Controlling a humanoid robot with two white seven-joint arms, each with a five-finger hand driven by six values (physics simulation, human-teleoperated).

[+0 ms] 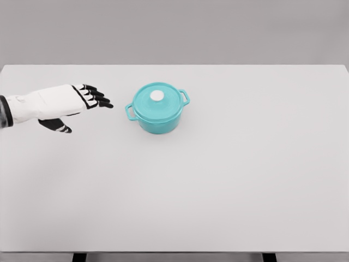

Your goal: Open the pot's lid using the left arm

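A teal pot [158, 117] with two side handles stands on the white table, left of the middle and toward the back. Its teal lid [157, 101] sits closed on top, with a small white knob [157, 96] at the centre. My left hand [87, 106] comes in from the left edge, white with black fingers [98, 97]. The fingers are spread and point right toward the pot, with the thumb hanging below. A short gap lies between the fingertips and the pot's left handle [130, 112]. The hand holds nothing.
The white table [229, 185] fills most of the view, with its far edge against a grey wall and its front edge near the bottom of the picture. Nothing else stands on it.
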